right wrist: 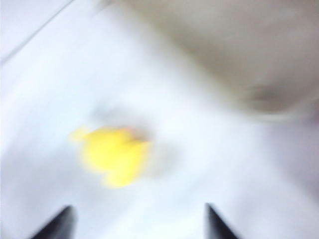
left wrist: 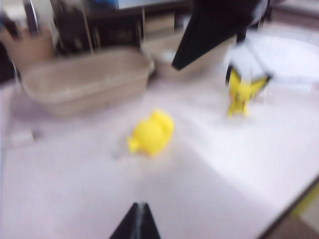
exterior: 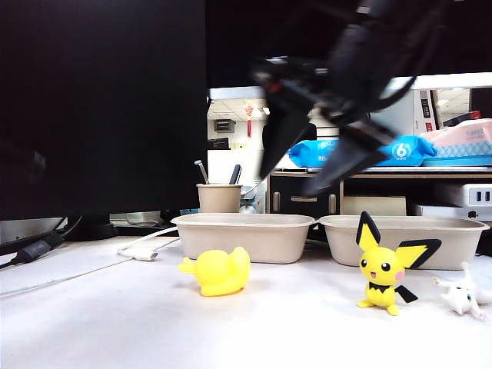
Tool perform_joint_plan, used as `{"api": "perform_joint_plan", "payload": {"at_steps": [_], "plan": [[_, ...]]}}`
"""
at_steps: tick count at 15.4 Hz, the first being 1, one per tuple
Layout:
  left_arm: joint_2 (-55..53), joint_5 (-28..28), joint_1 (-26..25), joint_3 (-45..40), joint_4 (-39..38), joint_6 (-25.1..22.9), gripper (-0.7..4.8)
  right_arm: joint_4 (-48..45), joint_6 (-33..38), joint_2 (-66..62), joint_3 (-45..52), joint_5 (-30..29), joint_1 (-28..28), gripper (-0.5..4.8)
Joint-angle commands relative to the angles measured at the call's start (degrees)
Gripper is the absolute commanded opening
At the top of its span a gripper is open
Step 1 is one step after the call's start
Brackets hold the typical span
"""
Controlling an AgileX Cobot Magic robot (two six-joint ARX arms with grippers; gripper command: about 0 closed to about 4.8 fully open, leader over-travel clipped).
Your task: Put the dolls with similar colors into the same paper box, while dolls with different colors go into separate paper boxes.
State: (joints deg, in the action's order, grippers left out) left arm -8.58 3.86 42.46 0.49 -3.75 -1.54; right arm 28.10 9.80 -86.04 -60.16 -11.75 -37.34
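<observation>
Lower centre of the exterior view: yellow duck [exterior: 217,271] lay on the table before the left paper box [exterior: 244,236], Pichu [exterior: 387,269] lower right. Upper centre, right gripper [exterior: 307,169] hung wide open and empty above the boxes; left gripper [left wrist: 164,134] looked shut, empty. Judged step: fetching the duck, calling for a descent with jaws astride it.

White table [exterior: 92,323], dolls [exterior: 218,271], boxes [exterior: 244,236]

Office or lab workspace. Large dark monitor [exterior: 100,108] fills upper left of exterior view, cables [exterior: 46,246] trailing from stand over white desk [exterior: 154,323]. Pen cup [exterior: 219,197] at centre. Background centre: ceiling-tile lights; right: shelf unit [exterior: 369,184] with blue wet-wipe pack [exterior: 361,151], tissue pack [exterior: 461,142].
</observation>
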Motion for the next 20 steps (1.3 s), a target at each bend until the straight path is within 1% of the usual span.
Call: {"api": "perform_joint_plan", "payload": {"at_steps": [1,2,4,6,10,12,16,20], "plan": [[-3.87,0.02,-0.04,0.04,0.39,0.02,-0.05,-3.58,-2.56,-2.12,-0.11,0.26,-4.00,3.55],[-5.42,0.02,-0.07,0.04,0.35,0.02,-0.05,-5.01,-2.54,-3.85,-0.11,0.22,-4.81,3.88],[-5.79,0.02,-0.07,0.04,0.02,0.02,-0.05,-6.12,-2.40,-6.49,-0.11,0.09,-5.38,4.20],[-5.79,0.02,-0.07,0.04,0.00,0.02,-0.05,-6.54,-2.12,-9.88,-0.11,0.02,-5.38,4.79],[-5.81,0.02,-0.07,0.04,0.00,0.02,-0.05,-7.89,-2.12,-12.33,-0.11,0.02,-5.40,4.79],[-5.81,0.02,-0.07,0.04,0.00,0.02,-0.05,-9.97,-2.12,-12.66,-0.11,-0.20,-5.40,4.79],[-5.81,0.02,-0.07,0.04,0.00,0.02,-0.05,-10.95,-2.12,-12.68,-0.11,-1.95,-5.40,4.79],[-5.81,0.02,-0.07,0.04,0.00,0.02,-0.05,-12.48,-2.01,-13.51,-0.11,-1.90,-7.43,4.79]]}}
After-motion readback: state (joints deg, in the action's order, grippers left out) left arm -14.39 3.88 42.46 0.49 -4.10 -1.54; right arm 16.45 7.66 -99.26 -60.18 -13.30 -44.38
